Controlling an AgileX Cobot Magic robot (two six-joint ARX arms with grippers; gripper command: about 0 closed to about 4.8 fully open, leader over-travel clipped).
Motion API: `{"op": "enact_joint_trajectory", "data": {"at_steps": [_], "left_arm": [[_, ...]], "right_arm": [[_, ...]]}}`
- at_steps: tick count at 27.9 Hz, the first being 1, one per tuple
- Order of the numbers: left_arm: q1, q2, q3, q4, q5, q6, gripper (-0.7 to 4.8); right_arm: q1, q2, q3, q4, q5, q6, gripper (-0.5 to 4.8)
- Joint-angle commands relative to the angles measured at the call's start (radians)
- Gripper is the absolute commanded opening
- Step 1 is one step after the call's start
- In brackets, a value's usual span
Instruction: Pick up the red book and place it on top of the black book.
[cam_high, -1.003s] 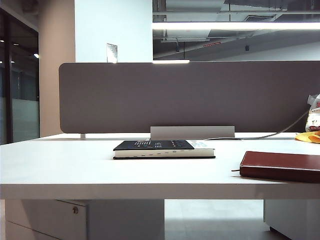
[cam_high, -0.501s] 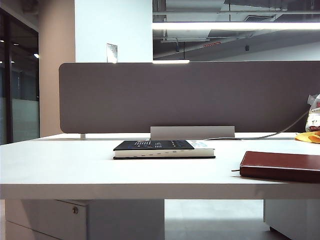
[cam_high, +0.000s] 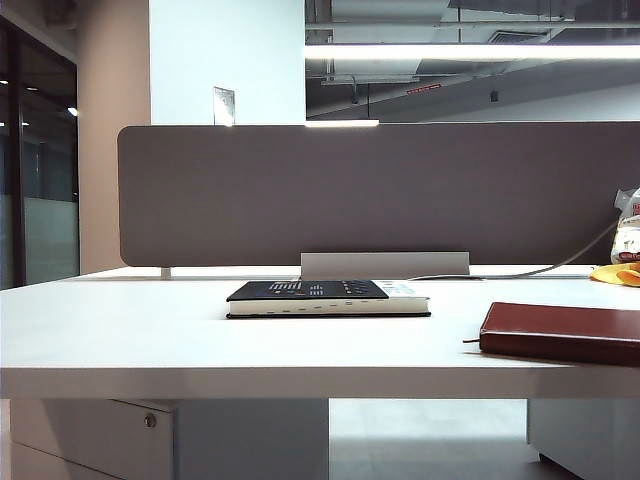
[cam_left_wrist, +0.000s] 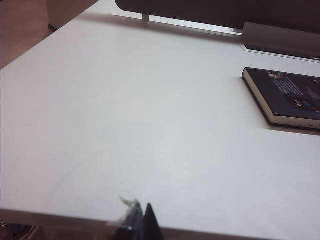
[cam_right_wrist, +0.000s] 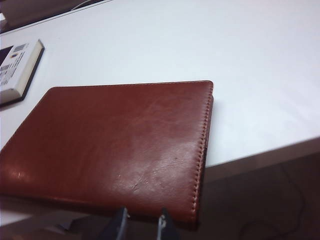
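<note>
Two books lie apart on the white desk (cam_high: 120, 340) in the exterior view: the black book (cam_high: 328, 298) at centre, the red book (cam_high: 562, 332) to the right, cut off by the frame; neither arm shows. Left wrist view: only the left tool (cam_left_wrist: 137, 220) tips show, apparently closed, above the near desk edge. Right wrist view: the right tool (cam_right_wrist: 140, 225) hovers slightly parted at the red book's near edge, empty.

A white desk (cam_high: 120, 340) lies bare across the left and centre front of the exterior view. Mid-frame the black book (cam_high: 325, 298) lies flat, with open desk between it and the red book (cam_high: 565, 332) at lower right. A grey partition (cam_high: 370, 190) walls off the back edge.
</note>
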Motion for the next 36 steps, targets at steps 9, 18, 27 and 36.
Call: {"op": "enact_joint_trajectory", "data": {"at_steps": [9, 18, 27, 36], "left_arm": [[-0.002, 0.000, -0.002, -0.018, 0.006, -0.022, -0.06], [-0.002, 0.000, -0.002, -0.018, 0.006, -0.026, -0.06], [-0.002, 0.000, -0.002, -0.018, 0.006, -0.027, -0.06], [-0.002, 0.000, -0.002, -0.018, 0.006, -0.045, -0.06]], "right_arm": [[-0.006, 0.002, -0.003, 0.005, 0.024, 0.285, 1.27], [-0.006, 0.130, -0.003, 0.003, 0.013, 0.385, 1.87], [-0.005, 0.213, -0.003, 0.003, -0.009, 0.497, 2.45], [-0.005, 0.213, -0.003, 0.002, -0.030, 0.649, 2.57]]}}
